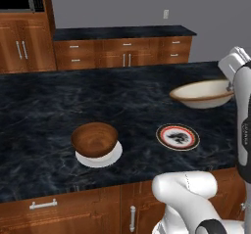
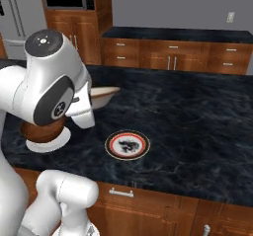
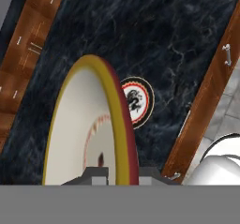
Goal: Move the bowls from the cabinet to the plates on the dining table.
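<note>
my gripper [image 3: 120, 172] pinches the rim of the shallow cream ceramic bowl [image 1: 203, 94], held above the black marble dining table [image 1: 44, 105] near the round red-ringed patterned plate [image 1: 177, 136].

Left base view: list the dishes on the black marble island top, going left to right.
Deep dark-brown wooden bowl sitting on a plain white plate → round plate with red-and-black rim and dark centre motif → cream ceramic bowl with tan rim, held aloft.

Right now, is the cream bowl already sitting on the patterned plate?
No, the cream bowl hangs in the air, with the patterned plate bare below it.
</note>
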Robot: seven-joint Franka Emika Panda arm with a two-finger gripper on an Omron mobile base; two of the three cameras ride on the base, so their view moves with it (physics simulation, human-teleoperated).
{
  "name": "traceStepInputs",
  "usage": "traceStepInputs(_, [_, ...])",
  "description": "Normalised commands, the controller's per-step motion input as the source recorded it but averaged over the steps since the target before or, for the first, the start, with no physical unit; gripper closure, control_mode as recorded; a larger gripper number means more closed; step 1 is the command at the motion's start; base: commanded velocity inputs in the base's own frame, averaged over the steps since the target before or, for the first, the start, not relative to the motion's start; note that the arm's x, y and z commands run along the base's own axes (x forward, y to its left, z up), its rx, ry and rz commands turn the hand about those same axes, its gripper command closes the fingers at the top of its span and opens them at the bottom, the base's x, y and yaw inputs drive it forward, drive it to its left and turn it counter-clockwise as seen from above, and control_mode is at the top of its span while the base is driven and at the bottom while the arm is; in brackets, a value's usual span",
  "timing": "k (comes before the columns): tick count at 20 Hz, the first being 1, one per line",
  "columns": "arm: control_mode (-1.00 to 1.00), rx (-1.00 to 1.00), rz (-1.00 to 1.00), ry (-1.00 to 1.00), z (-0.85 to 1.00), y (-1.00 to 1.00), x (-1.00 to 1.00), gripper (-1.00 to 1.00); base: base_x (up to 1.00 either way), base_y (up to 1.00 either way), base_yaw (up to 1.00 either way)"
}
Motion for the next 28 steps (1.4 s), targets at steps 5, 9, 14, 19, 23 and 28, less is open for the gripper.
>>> traceStepInputs(5, [-1.0, 0.0, 0.0, -0.05, -0.39, 0.0, 0.21, 1.0, 0.0, 0.0, 0.0])
traceStepInputs(9, [-1.0, 0.0, 0.0, -0.21, -0.49, 0.0, 0.04, 1.0, 0.0, 0.0, 0.0])
traceStepInputs(14, [-1.0, -0.01, 0.0, -0.25, -0.24, 0.0, 0.0, 1.0, 0.0, 0.0, 0.0])
traceStepInputs(19, [-1.0, 0.0, -0.01, 0.02, -0.02, -0.02, 0.0, 1.0, 0.0, 0.0, 0.0])
traceStepInputs(23, [-1.0, 0.02, -0.01, 0.18, -0.03, -0.11, 0.0, 1.0, 0.0, 0.0, 0.0])
traceStepInputs(28, [-1.0, 0.13, 0.0, 0.18, -0.08, -0.18, 0.07, 1.0, 0.0, 0.0, 0.0])
